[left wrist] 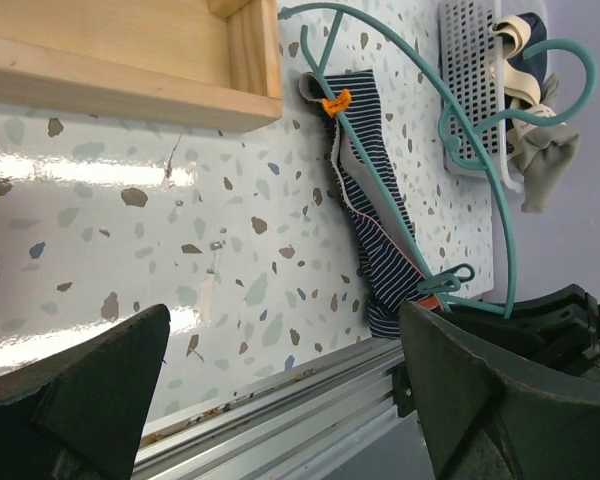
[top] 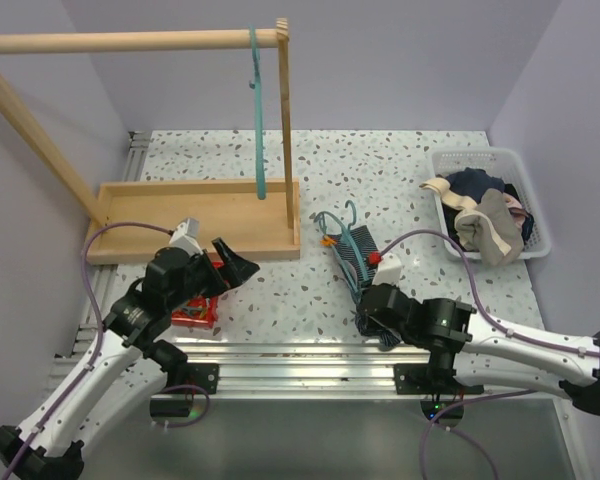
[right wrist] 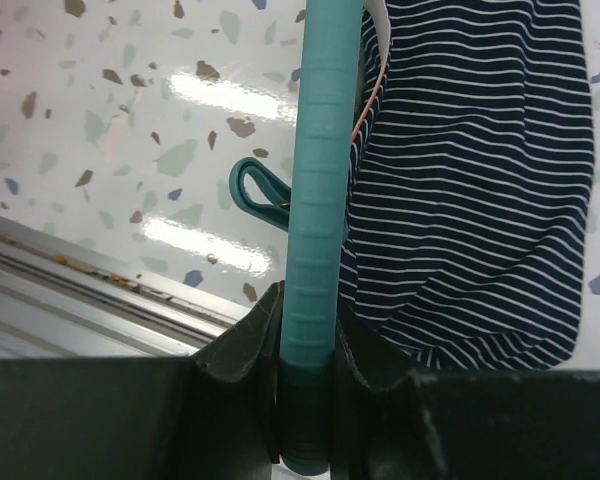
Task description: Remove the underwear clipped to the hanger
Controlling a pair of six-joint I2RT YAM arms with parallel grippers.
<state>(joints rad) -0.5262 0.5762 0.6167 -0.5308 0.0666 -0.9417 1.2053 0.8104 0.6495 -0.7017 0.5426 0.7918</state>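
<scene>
The navy striped underwear (top: 352, 252) lies on the table, clipped to a teal hanger (top: 337, 228). An orange clip (left wrist: 335, 100) holds its far end and a teal clip (left wrist: 445, 286) its near end. My right gripper (top: 366, 297) is shut on the hanger's bar (right wrist: 320, 200) at the near end, with the striped cloth (right wrist: 480, 200) just right of it. My left gripper (top: 237, 267) is open and empty, left of the hanger above the table (left wrist: 280, 330). A grey-beige cloth (top: 490, 230) lies in the white basket (top: 442, 160).
A wooden rack stands at the back left on its base tray (top: 180, 215), with a second teal hanger (top: 256, 110) on the rail. A red object (top: 195, 316) sits under my left arm. The metal rail (top: 310, 352) runs along the near table edge.
</scene>
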